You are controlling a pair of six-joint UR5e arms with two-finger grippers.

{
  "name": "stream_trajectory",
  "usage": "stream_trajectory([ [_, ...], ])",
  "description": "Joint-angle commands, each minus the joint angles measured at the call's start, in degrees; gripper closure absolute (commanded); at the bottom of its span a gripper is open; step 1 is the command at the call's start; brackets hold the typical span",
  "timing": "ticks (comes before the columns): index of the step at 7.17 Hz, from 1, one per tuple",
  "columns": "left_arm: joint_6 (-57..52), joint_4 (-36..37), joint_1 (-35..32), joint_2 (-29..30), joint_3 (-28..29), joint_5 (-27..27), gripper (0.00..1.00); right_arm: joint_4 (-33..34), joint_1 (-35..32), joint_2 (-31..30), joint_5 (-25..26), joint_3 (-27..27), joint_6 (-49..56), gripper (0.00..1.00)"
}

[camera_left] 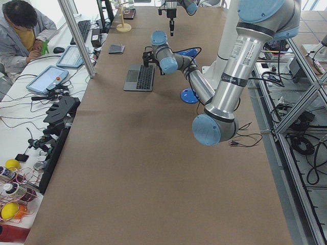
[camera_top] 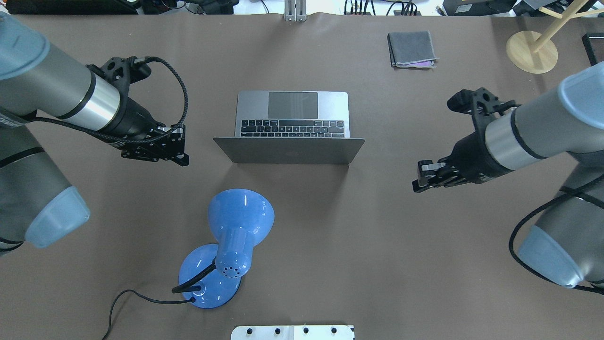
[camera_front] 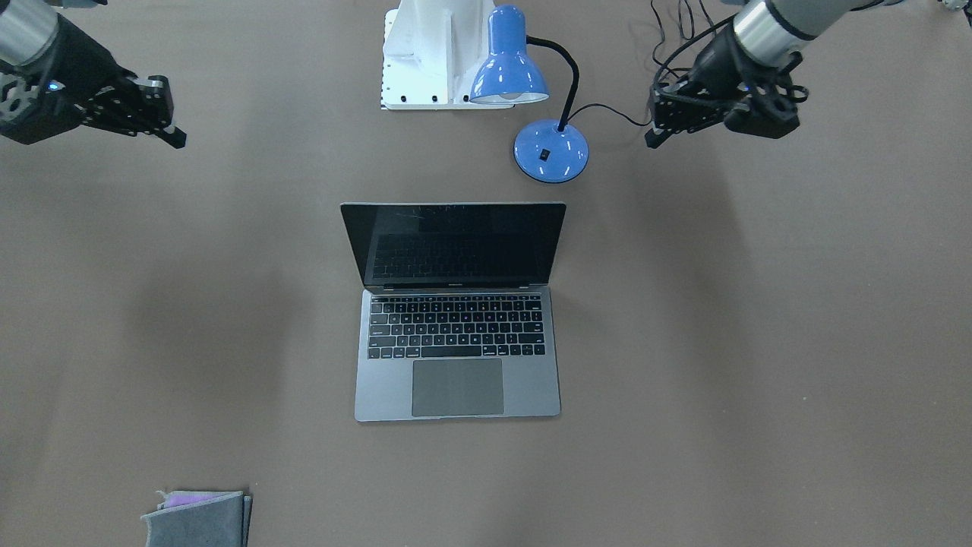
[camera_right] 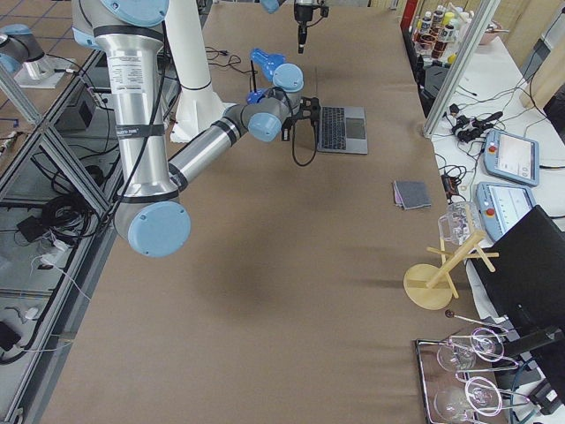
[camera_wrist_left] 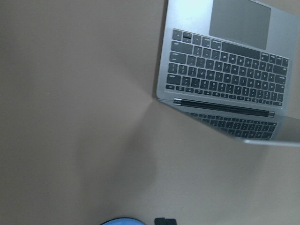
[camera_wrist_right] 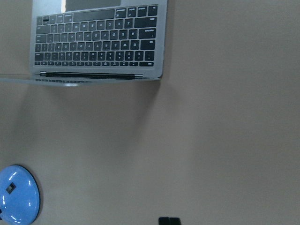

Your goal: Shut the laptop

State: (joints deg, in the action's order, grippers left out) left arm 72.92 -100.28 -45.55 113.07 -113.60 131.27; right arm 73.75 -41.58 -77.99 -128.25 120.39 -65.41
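Note:
The laptop (camera_front: pixel 456 380) stands open in the middle of the table, space-grey with black keys, a large trackpad and a dark screen; its lid (camera_top: pixel 292 151) faces the robot. It also shows in the left wrist view (camera_wrist_left: pixel 225 70) and the right wrist view (camera_wrist_right: pixel 98 42). My left gripper (camera_top: pixel 181 158) hovers to the laptop's left, apart from it, shut and empty; it also shows in the front-facing view (camera_front: pixel 653 139). My right gripper (camera_top: pixel 417 186) hovers to the laptop's right, apart from it, shut and empty; it also shows in the front-facing view (camera_front: pixel 176 139).
A blue desk lamp (camera_top: pixel 240 222) with a black cord stands between the laptop's lid and the robot base (camera_front: pixel 433 53), nearer my left arm. A folded grey cloth (camera_top: pixel 411 48) lies at the far right. A wooden stand (camera_top: pixel 532 45) is at the far right corner.

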Motion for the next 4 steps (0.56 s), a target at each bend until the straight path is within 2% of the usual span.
stream_trajectory([
  [1,0.1,-0.1,2.6,1.5,1.6,-3.8,1.00,0.0,2.9,4.1,2.6,-3.0,-0.4,1.00],
  [4,0.4,-0.1,3.3,4.7,5.3,-4.0,1.00,0.3,3.3,10.0,2.7,-8.1,-0.9,1.00],
])
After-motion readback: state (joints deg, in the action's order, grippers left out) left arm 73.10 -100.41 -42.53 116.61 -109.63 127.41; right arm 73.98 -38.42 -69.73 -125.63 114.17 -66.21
